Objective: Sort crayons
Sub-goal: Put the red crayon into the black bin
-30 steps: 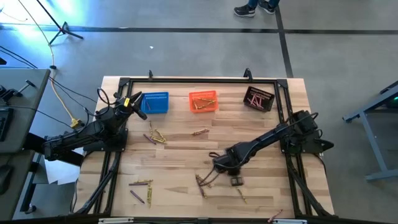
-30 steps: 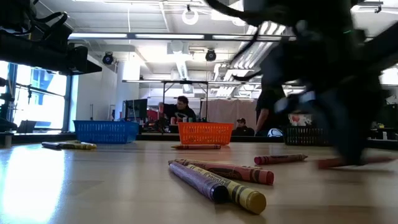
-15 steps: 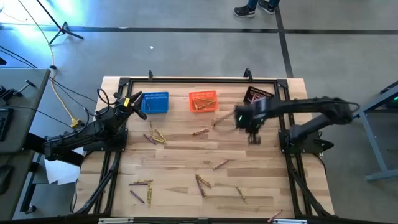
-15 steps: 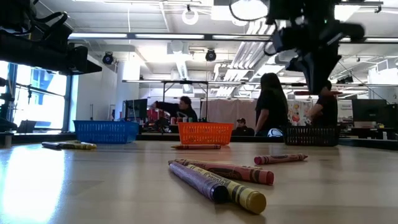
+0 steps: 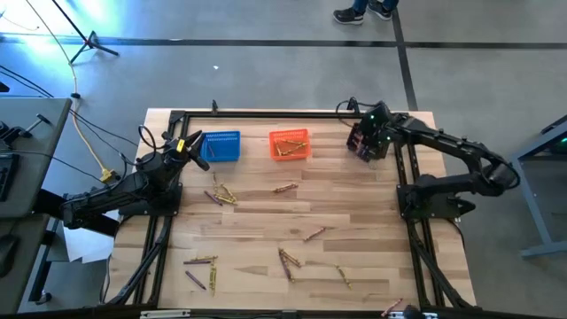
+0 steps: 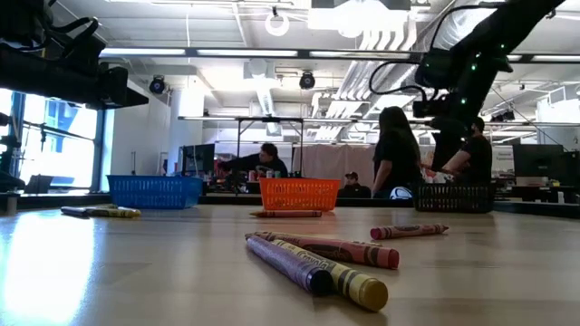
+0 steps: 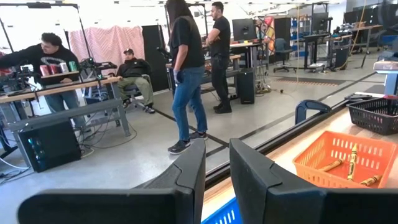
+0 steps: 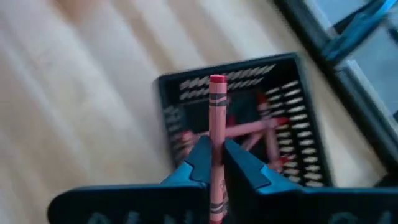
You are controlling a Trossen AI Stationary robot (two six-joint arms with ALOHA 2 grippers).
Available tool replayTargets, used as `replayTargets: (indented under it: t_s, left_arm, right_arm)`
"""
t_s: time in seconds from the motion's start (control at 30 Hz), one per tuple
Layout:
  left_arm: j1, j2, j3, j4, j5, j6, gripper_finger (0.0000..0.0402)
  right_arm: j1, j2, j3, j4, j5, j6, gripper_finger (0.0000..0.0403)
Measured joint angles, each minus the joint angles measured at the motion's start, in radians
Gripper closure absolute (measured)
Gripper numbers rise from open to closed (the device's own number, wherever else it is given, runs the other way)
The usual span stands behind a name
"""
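My right gripper (image 5: 366, 142) hangs over the black basket (image 5: 369, 140) at the table's far right, shut on a reddish-pink crayon (image 8: 217, 118). The basket (image 8: 249, 124) holds several reddish crayons. It also shows in the low view (image 6: 453, 197), below the gripper (image 6: 446, 136). My left gripper (image 5: 188, 145) waits beside the blue basket (image 5: 221, 146); its fingers (image 7: 193, 174) stand a narrow gap apart, holding nothing. The orange basket (image 5: 290, 144) holds yellow crayons. Loose crayons lie flat on the table (image 5: 221, 193), (image 5: 284, 188), (image 5: 314, 234), (image 5: 288, 261), (image 5: 201, 260). My right gripper pinches the reddish-pink crayon's lower half (image 8: 216, 163) between its two fingers. The crayon lies along the fingers, and its free end (image 8: 217, 81) sticks out past the fingertips. It is lifted clear, above the black basket.
A dark metal frame (image 5: 266, 115) runs around the table's far edge and sides. More crayons lie near the front edge (image 5: 344, 277), (image 5: 195, 280). People stand and sit in the room beyond the table (image 6: 396, 154).
My right gripper has risen from the loose crayons near the table's front middle, carrying the reddish-pink crayon. It has swung toward the far right edge and now hangs over the black basket. The other crayons have stayed in place.
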State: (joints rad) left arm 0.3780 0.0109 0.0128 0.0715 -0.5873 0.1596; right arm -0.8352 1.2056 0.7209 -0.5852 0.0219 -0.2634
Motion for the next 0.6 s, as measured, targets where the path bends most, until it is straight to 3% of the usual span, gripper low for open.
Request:
replayTargets:
  t_s: [0.13, 0.4, 0.6]
  left_arm:
    - [0.000, 0.000, 0.000, 0.000, 0.000, 0.000, 0.0342]
    - [0.000, 0.000, 0.000, 0.000, 0.000, 0.000, 0.0342]
    - [0.000, 0.000, 0.000, 0.000, 0.000, 0.000, 0.0342]
  right_arm:
    - [-0.054, 0.000, 0.000, 0.017, 0.002, 0.000, 0.0369]
    - [-0.079, 0.000, 0.021, -0.034, -0.010, 0.039, 0.0281]
    - [0.029, -0.001, 0.187, -0.205, -0.204, 0.234, 0.0274]
